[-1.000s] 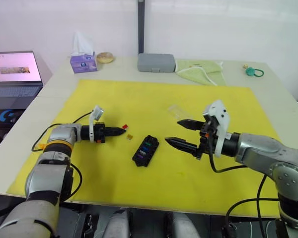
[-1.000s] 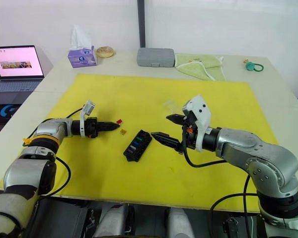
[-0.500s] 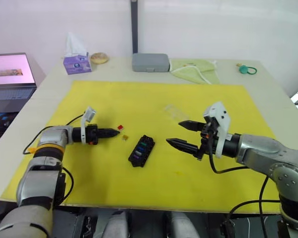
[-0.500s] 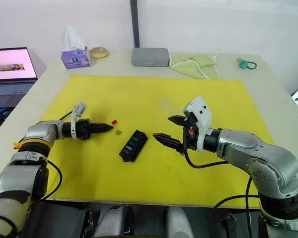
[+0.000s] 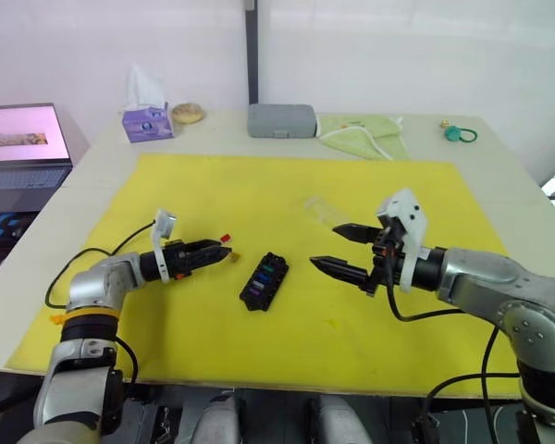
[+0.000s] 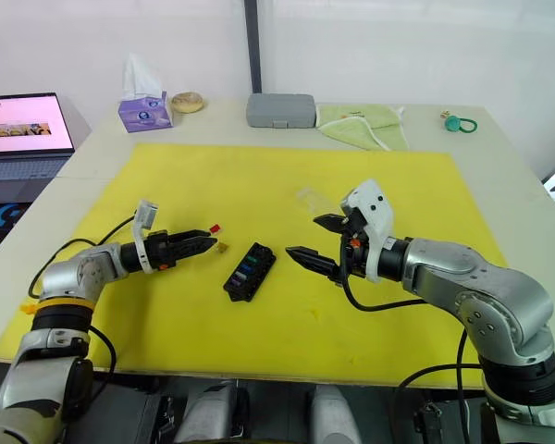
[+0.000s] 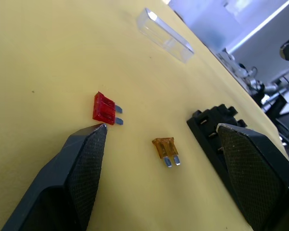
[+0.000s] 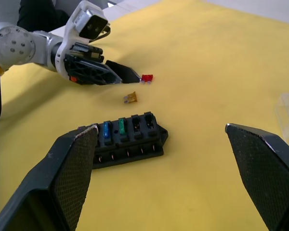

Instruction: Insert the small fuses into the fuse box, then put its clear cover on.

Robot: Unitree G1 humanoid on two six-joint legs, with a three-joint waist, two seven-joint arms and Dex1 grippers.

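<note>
Beside red fuse (image 7: 105, 109), left pincer (image 7: 159, 144) spread, orange fuse (image 7: 164, 148) between fingers

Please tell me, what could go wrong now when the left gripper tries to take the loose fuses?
The left gripper is open, with one fingertip almost touching the red fuse; it may push the fuse away instead of gripping it. The orange fuse lies flat near the fuse box, so the fingers could bump the box or slip off the fuse.

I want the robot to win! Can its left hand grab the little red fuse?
Probably yes. The left hand is open, one finger tip right beside the red fuse, which lies loose on the yellow mat with nothing covering it.
</note>
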